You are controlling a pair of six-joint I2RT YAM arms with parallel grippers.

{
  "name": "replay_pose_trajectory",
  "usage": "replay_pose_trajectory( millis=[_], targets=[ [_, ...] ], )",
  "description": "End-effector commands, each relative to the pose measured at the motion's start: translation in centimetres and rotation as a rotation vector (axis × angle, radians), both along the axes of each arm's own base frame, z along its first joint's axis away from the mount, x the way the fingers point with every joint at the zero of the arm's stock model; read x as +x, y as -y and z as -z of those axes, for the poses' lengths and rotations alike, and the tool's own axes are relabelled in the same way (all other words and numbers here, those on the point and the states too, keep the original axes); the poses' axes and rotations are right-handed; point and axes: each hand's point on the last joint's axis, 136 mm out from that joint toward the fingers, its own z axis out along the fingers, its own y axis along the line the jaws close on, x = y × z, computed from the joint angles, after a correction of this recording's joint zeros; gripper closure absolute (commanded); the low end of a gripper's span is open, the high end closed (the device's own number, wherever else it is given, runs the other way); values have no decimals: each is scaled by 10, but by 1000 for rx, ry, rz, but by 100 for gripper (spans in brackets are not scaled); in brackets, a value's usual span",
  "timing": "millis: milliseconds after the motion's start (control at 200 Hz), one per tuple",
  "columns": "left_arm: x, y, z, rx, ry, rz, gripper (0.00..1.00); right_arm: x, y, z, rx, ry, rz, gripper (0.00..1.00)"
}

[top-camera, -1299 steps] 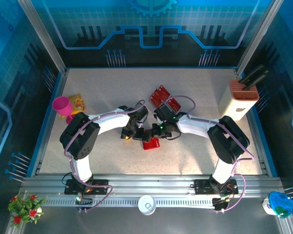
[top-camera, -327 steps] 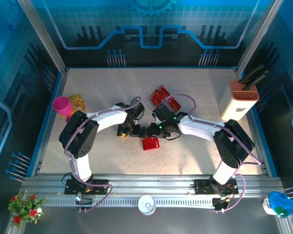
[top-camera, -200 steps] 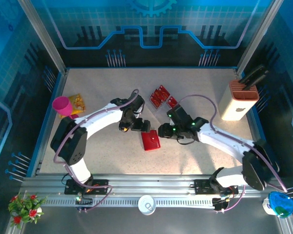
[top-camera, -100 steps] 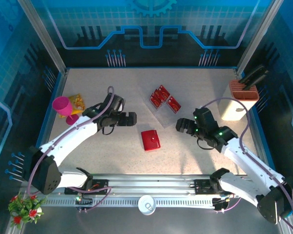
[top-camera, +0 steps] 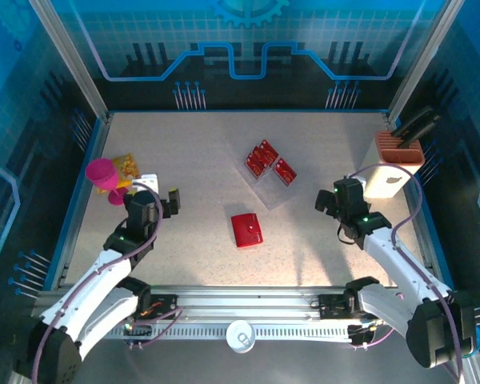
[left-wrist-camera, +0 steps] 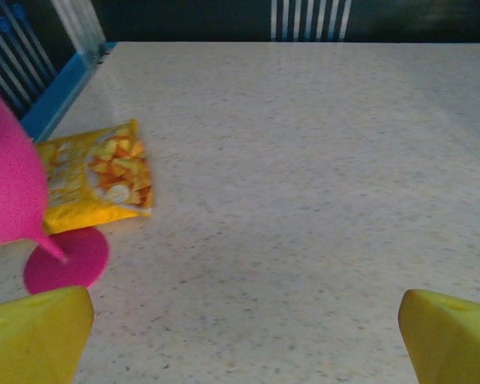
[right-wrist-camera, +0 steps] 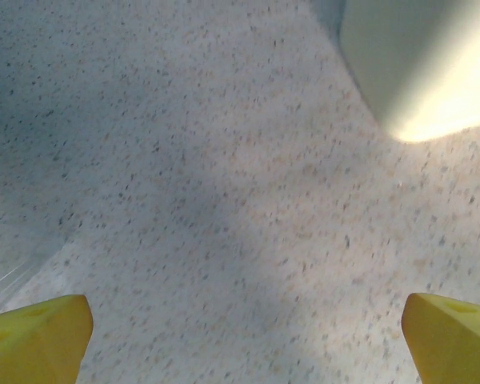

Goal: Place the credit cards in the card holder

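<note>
My left gripper (top-camera: 162,193) hangs near the pink cup (top-camera: 102,174) and my right gripper (top-camera: 326,202) just beside the beige block (top-camera: 398,164), both wide and empty. Both are well apart from the card holder (top-camera: 247,230), which lies folded shut, as far as I can tell, in the middle of the table (top-camera: 184,144). The credit cards (top-camera: 262,158) sit in the clear tray (top-camera: 266,192) just beyond it. I judge that a careless swing inward could knock the cup or the block, that my fingers could slip off such thin, flat cards or pinch two at once, and that the unpinned holder could skid when I pry it open.
</note>
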Motion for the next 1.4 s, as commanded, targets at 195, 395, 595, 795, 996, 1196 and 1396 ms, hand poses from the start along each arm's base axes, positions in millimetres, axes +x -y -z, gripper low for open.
replay_pose_trajectory(
  millis=[195, 395, 595, 795, 996, 1196, 1396],
  targets=[
    [53, -19, 19, 0, 76, -22, 1, 36, 23, -14, -164, 162, -53, 0],
    [81, -21, 43, 10, 61, -14, 1, 48, 29, -12, -207, 213, -77, 0],
    [93, -23, 44, -48, 101, -4, 1, 64, 26, 1, -188, 294, -100, 0],
    [102, -15, 60, -85, 90, 65, 1, 90, 15, 1, -190, 381, -180, 0],
    [100, 2, 68, -123, 95, 197, 1, 105, 5, 19, -186, 417, -285, 0],
    [101, 2, 68, -131, 99, 208, 1, 106, -4, 25, -155, 422, -353, 0],
    [102, -3, 67, -123, 103, 178, 1, 107, -4, 25, -159, 423, -349, 0]
  ],
)
